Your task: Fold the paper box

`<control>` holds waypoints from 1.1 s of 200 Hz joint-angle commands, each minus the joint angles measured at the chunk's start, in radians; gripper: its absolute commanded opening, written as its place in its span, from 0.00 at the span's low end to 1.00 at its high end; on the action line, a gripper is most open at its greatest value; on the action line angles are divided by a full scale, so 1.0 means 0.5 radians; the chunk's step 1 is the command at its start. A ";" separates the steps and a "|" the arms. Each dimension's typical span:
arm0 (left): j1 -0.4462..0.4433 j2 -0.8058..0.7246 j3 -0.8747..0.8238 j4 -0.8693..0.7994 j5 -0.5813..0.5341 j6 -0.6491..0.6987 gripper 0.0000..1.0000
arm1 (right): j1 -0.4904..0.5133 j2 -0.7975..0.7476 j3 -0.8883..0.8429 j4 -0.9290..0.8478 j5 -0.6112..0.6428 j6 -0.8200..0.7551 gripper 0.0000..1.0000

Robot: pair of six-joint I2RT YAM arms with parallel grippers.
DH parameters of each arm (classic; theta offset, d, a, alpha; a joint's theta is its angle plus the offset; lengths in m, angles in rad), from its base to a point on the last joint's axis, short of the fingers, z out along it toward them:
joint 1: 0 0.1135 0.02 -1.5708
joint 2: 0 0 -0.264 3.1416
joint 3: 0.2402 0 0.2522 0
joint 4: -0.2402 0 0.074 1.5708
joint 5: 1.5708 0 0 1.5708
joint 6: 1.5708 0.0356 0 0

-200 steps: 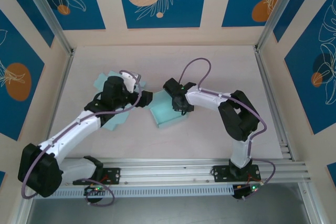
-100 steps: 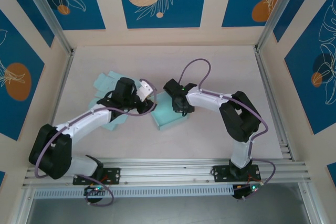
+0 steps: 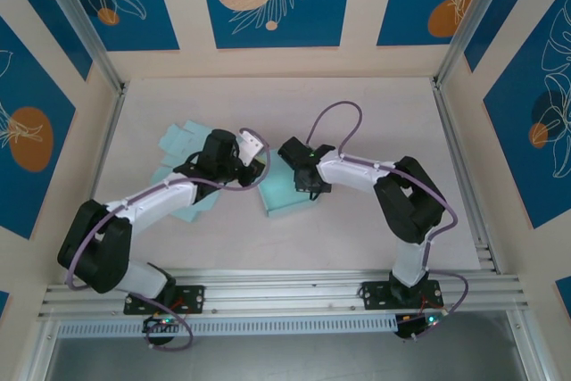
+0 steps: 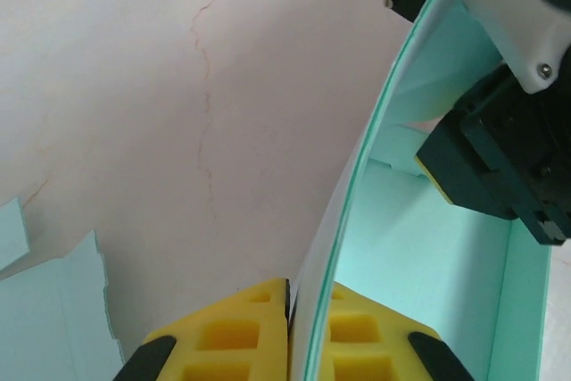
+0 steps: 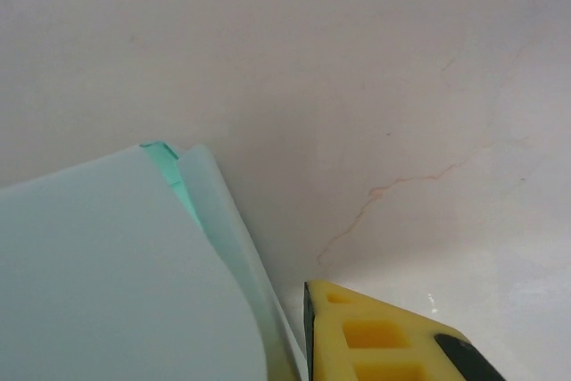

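Observation:
The light teal paper box lies half-formed at the table's middle, open side up. My left gripper is at its left wall. In the left wrist view that gripper is shut on the thin upright wall, one yellow finger on each side. My right gripper holds the box's far right wall. In the right wrist view one yellow finger presses against the pale wall, which hides the other finger. The right gripper's black body shows inside the box.
A second flat teal paper sheet lies under and left of my left arm, with its edge in the left wrist view. Aluminium frame rails and patterned walls bound the pale table.
My left arm has moved its gripper slightly right and down, close by the box's left wall. The right arm and the box have barely moved.

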 commanded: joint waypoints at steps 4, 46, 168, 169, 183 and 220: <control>0.019 0.055 0.092 0.253 -0.286 -0.224 0.00 | 0.104 0.312 -0.112 -0.689 0.478 0.174 0.18; 0.024 0.137 0.179 0.299 -0.201 -0.065 0.00 | 0.146 0.408 -0.084 -0.684 0.504 0.172 0.15; 0.032 0.436 0.371 0.493 0.198 0.560 0.12 | 0.072 -0.254 -0.095 -0.152 0.133 -0.351 0.83; 0.031 0.437 0.372 0.492 0.198 0.559 0.12 | 0.071 -0.262 -0.097 -0.150 0.131 -0.353 0.83; 0.032 0.439 0.374 0.492 0.201 0.559 0.14 | 0.061 -0.375 -0.118 -0.131 0.083 -0.418 0.84; 0.031 0.434 0.380 0.460 0.182 0.562 0.17 | 0.012 -0.690 -0.240 -0.059 -0.042 -0.553 0.89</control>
